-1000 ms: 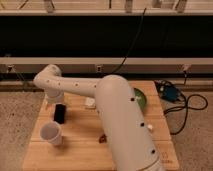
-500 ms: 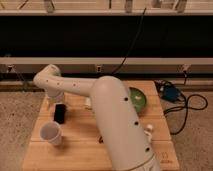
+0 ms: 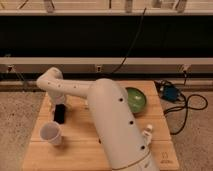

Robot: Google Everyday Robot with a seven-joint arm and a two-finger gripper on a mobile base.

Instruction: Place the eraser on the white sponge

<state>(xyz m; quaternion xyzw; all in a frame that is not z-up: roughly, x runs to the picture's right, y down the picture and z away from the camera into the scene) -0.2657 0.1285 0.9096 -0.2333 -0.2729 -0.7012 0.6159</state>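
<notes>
The eraser (image 3: 59, 114) is a small flat black block standing on the left part of the wooden table (image 3: 80, 147). My gripper (image 3: 59, 102) hangs from the bent white arm directly above the eraser's top end, touching or nearly touching it. The white sponge is not visible; my arm's large white link (image 3: 115, 125) covers the middle of the table.
A white paper cup (image 3: 51, 134) stands just in front of the eraser. A green bowl (image 3: 136, 100) sits at the back right. A small white bottle (image 3: 147, 133) stands at the right. Cables and a blue box (image 3: 170, 94) lie on the floor to the right.
My arm's large link has shifted slightly to the left, showing more of the green bowl. The eraser and the cup have not moved.
</notes>
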